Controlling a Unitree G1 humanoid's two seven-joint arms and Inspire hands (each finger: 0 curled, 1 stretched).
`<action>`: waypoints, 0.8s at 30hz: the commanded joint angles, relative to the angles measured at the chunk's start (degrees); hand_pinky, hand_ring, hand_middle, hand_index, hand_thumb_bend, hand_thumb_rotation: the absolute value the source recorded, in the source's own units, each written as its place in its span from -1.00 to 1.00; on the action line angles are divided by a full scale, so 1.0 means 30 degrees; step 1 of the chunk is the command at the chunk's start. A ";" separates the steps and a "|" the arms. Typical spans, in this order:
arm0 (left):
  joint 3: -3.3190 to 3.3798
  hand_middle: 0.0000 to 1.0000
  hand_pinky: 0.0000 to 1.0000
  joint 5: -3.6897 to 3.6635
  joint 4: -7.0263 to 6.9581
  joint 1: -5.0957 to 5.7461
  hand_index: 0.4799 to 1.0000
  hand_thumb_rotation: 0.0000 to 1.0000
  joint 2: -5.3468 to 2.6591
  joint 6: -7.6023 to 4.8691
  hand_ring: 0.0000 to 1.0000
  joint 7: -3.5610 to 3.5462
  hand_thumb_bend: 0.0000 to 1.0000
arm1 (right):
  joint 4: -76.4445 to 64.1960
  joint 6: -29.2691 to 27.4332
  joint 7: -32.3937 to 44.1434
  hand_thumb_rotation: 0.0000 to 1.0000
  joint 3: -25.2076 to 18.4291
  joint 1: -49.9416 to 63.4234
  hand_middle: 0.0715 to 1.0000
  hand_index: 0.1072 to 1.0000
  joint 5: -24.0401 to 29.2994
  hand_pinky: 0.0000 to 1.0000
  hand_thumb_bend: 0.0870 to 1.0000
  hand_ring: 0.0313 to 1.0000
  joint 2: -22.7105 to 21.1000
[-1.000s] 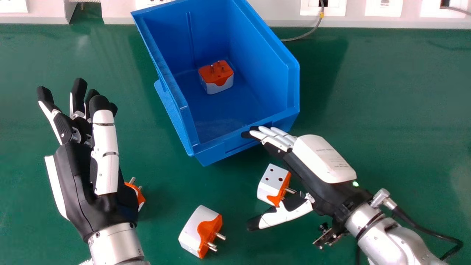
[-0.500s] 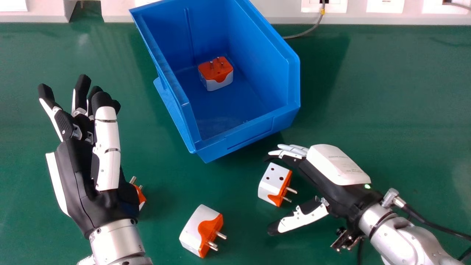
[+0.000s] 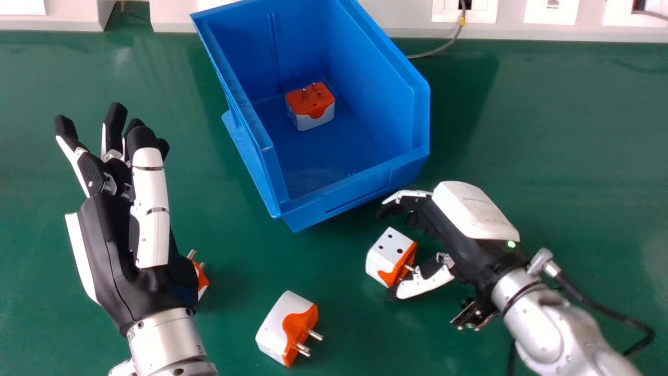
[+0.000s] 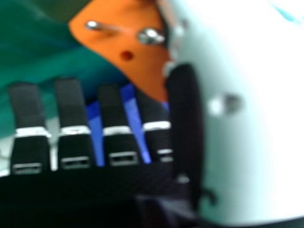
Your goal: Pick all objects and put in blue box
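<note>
My right hand (image 3: 449, 230) is over the table just below the blue box (image 3: 355, 188), fingers relaxed and bent a little, thumb beside the prongs of a white and orange plug adapter (image 3: 389, 253). In the right hand view my hand (image 4: 111, 123) has the orange prong face of the adapter (image 4: 128, 42) between fingers and thumb, not clasped. My left hand (image 3: 130, 245) is held palm up at the left with fingers extended, partly covering another adapter (image 3: 201, 279). One more adapter (image 3: 287, 328) lies near the front edge. Inside the box sits an adapter (image 3: 310, 107), prongs up.
A white wall trunking with sockets (image 3: 464, 10) runs along the back of the green table (image 3: 563, 136). A grey cable (image 3: 441, 49) hangs down behind the box. Another black cable (image 3: 600, 308) trails from my right wrist.
My right hand has drawn back from the box's front edge, then moved down. Its fingers and thumb have bent inward around the adapter's sides. The left hand has barely moved.
</note>
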 commanded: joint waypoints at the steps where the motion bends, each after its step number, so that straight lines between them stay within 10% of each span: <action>1: -0.0057 0.88 0.76 0.0293 -0.0496 -0.0158 0.67 0.00 -0.1902 -0.0189 0.86 0.0076 -0.17 | 0.0719 -0.0636 -0.0539 -1.00 0.0449 0.0238 0.04 0.08 -0.0085 -0.16 0.08 -0.09 0.0323; 24: -0.0055 0.88 0.76 0.0382 -0.0189 -0.0452 0.68 0.00 -0.1892 -0.0275 0.86 -0.0002 -0.16 | 0.1416 -0.2657 -0.2345 -1.00 -0.0081 -0.0151 -0.16 0.00 0.0095 -0.33 -0.11 -0.25 0.0113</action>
